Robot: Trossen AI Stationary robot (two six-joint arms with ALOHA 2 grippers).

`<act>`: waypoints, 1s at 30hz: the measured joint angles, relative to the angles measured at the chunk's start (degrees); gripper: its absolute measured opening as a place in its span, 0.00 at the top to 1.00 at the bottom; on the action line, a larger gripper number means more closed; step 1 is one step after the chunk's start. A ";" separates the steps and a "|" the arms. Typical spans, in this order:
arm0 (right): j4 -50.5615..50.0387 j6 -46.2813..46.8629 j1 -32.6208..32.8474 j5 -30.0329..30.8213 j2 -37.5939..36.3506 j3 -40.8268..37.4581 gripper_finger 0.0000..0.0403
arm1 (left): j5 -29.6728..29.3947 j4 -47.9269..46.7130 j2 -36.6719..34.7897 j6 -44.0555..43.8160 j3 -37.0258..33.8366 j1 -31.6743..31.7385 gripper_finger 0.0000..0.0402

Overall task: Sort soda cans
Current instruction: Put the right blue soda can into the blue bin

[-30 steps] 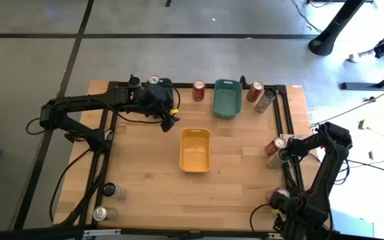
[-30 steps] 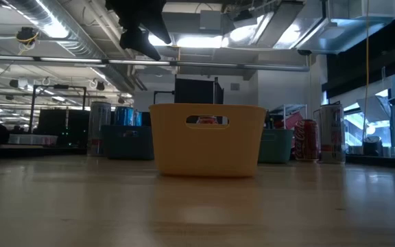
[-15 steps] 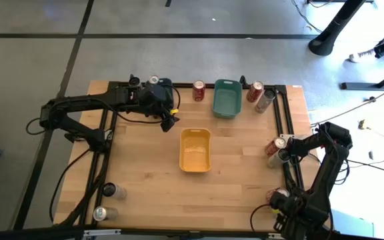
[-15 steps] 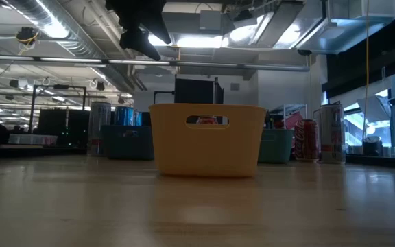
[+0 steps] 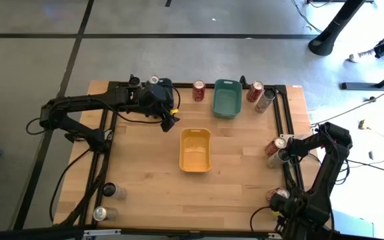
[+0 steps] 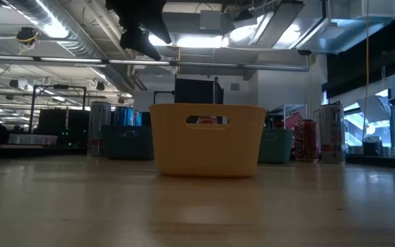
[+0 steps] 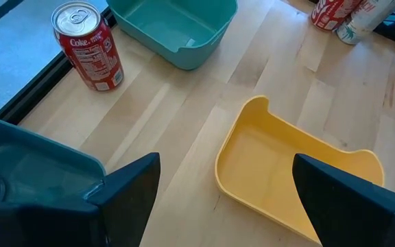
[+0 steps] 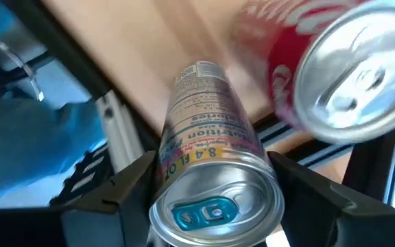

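A silver soda can (image 8: 211, 185) with a blue tab stands upright at the table's right edge, next to a red soda can (image 8: 334, 82). My right gripper (image 5: 284, 154) reaches down over it and is shut on it. My left gripper (image 7: 228, 199) hangs open and empty above the table, at the far left corner of the yellow bin (image 5: 195, 149); it also shows in the low view (image 6: 142, 38). A teal bin (image 5: 226, 98) stands at the far edge with a red can (image 5: 199, 91) on its left. My right gripper pinches the silver can's wall just below its top rim (image 8: 163, 180) between its two fingers (image 8: 125, 195), one on each side. The fingers come from above, pointing almost straight down along the can. The can stays upright; whether its base rests on the table I cannot tell.
A red can (image 5: 255, 91) and an upright silver can (image 5: 265, 101) sit right of the teal bin. Two cans (image 5: 109, 191) lie at the near left corner, one (image 5: 277, 196) at the near right, one (image 5: 154, 81) behind my left arm. Black frame rails (image 5: 287, 120) edge the table.
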 joint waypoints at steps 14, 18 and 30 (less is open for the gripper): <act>-1.63 -10.75 -5.82 5.32 -0.04 9.56 0.43 | 0.00 -0.57 0.01 2.33 0.00 -1.29 0.20; -2.42 -18.63 -9.96 8.67 -0.06 10.12 0.43 | 0.11 -0.59 0.02 3.36 0.00 -3.02 0.20; -8.56 -51.83 -26.66 15.27 -0.24 10.12 0.43 | 6.10 -2.82 0.02 7.25 0.00 -7.53 0.20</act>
